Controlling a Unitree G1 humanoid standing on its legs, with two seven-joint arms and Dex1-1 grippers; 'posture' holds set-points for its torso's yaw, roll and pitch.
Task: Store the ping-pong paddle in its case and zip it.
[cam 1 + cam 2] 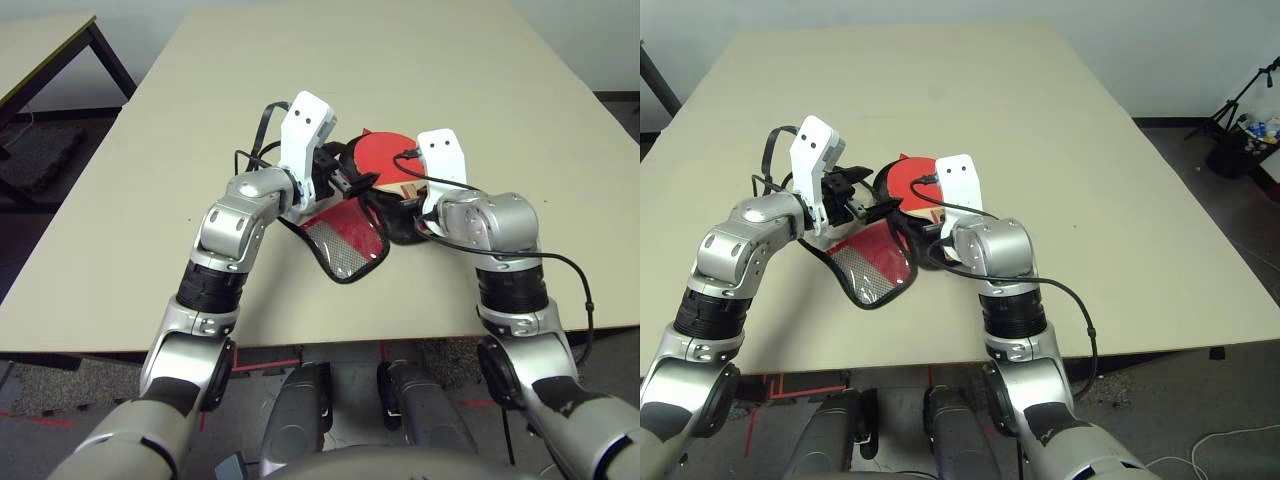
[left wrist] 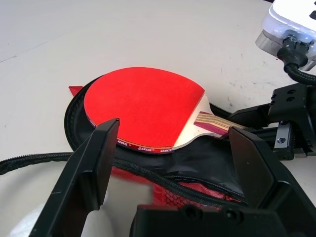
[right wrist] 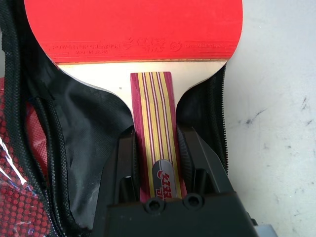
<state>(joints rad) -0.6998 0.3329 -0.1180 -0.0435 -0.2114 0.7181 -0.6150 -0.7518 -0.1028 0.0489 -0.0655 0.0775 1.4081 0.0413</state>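
While the handle (image 3: pixel 157 128) is pinched by the right gripper (image 3: pixel 157 136), presumably for seating the paddle (image 2: pixel 143 106) on the case lining (image 2: pixel 197 158) near the tabletop's (image 1: pixel 480 300) front edge, the left gripper (image 2: pixel 173 133) is spread wide.

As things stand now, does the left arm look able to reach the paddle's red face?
Probably yes: the left end effector is open beside the paddle, whose red face lies uncovered, though the right end effector grips its handle.
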